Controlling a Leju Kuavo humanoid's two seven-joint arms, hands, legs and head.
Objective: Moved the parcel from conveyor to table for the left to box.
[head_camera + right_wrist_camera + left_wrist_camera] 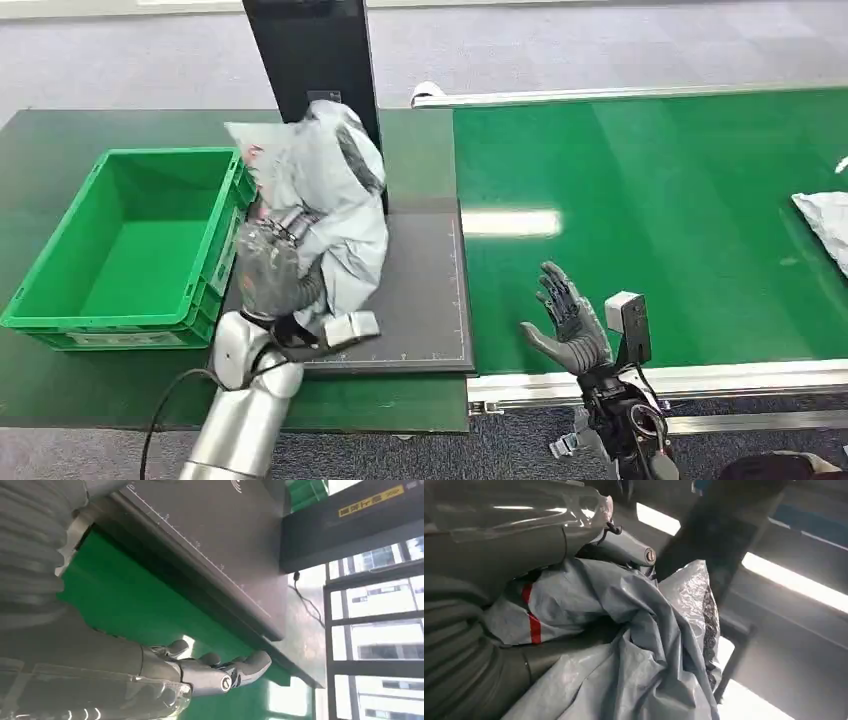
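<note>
A crumpled grey plastic parcel (340, 200) hangs lifted above the dark grey mat (420, 300), beside the green box (130, 245). My left hand (270, 265) grips its lower left part. In the left wrist view the parcel (634, 645) shows grey film with a red stripe, and my left hand (619, 547) is wrapped around it. My right hand (568, 320) hovers open over the near edge of the green conveyor (650, 200), fingers spread and holding nothing. The right wrist view shows the right hand (220, 672) above the belt next to the mat (220, 545).
A black upright panel (312, 55) stands behind the parcel. Another pale parcel (825, 225) lies at the conveyor's far right edge. The box is empty and sits on the dark green table (60, 140). A metal rail (650, 380) borders the conveyor's near side.
</note>
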